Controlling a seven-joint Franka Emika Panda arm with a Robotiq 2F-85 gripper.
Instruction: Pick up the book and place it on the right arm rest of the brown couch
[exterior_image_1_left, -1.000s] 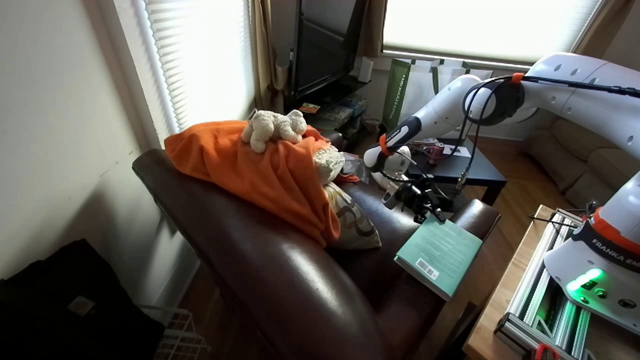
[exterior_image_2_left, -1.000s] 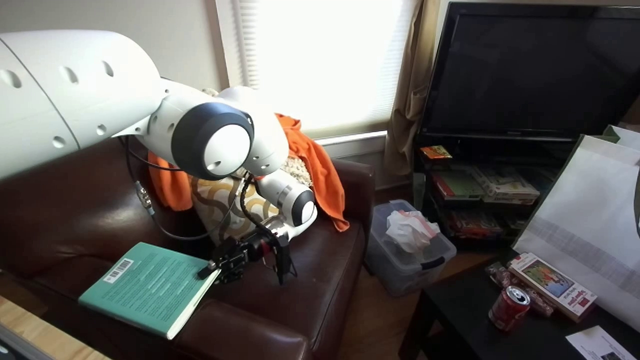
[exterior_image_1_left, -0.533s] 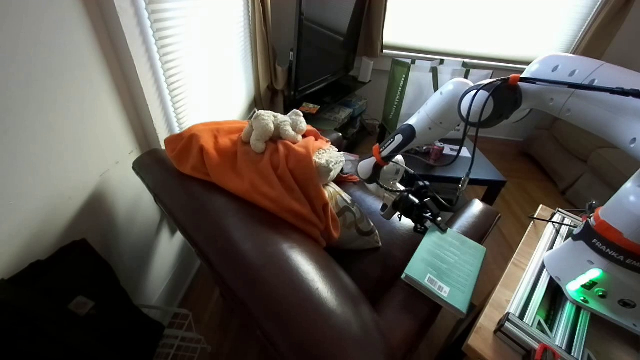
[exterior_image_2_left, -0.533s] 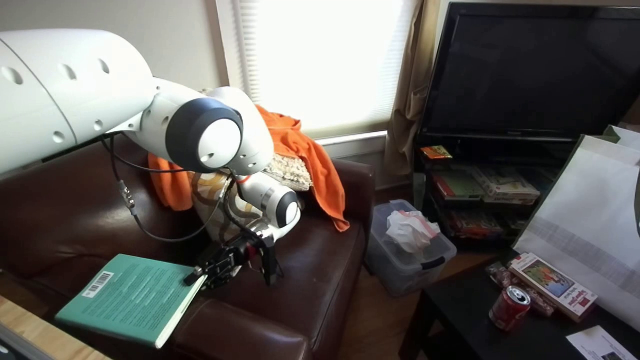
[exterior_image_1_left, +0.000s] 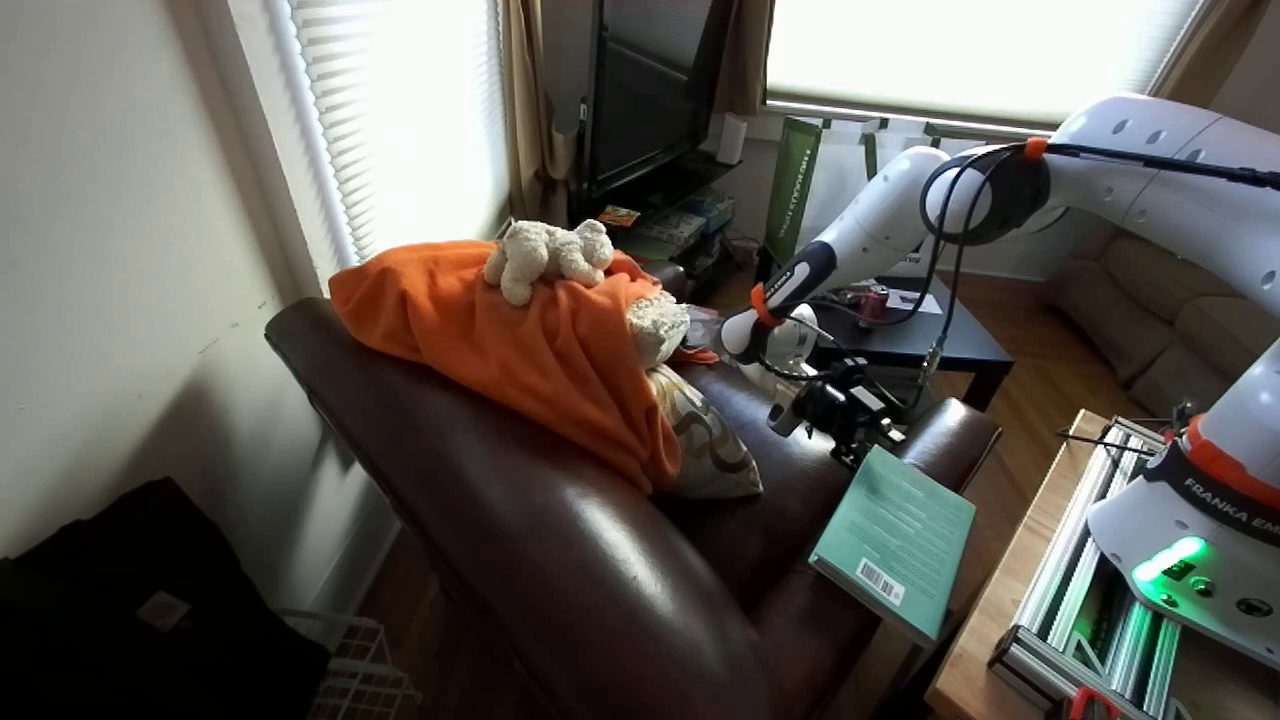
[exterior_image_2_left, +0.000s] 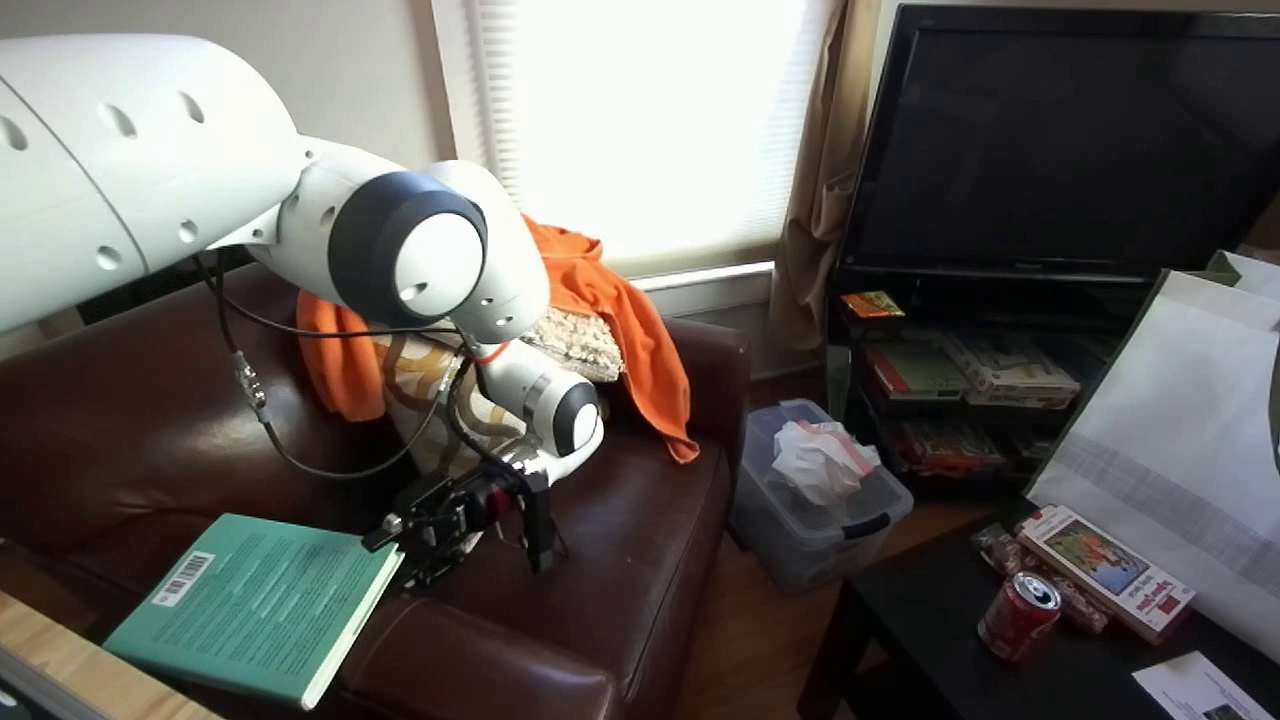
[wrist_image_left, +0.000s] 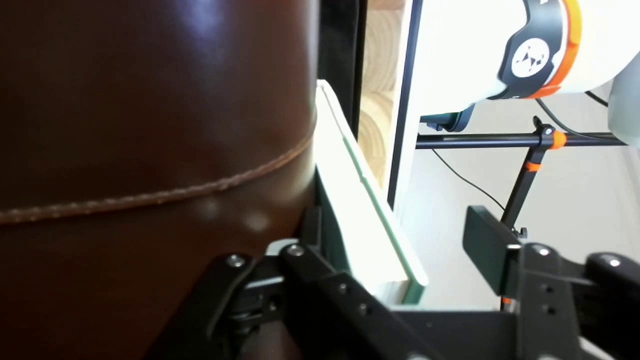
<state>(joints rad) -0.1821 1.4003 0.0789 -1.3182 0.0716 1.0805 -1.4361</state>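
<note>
In an exterior view the jaws stand spread at the far right corner of the book (exterior_image_2_left: 255, 605), which seems to rest on the near arm rest (exterior_image_2_left: 480, 660), so draw straight back rightward, easing the lower jaw out without dragging the cover.

The white arm (exterior_image_1_left: 885, 210) wears 3 orange bands (exterior_image_1_left: 1225, 478).

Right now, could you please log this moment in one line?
teal hardcover book: seemingly on arm rest of brown leather couch, overhanging its side | end effector: open around book's edge, one pad clear | next: likely retreat
</note>
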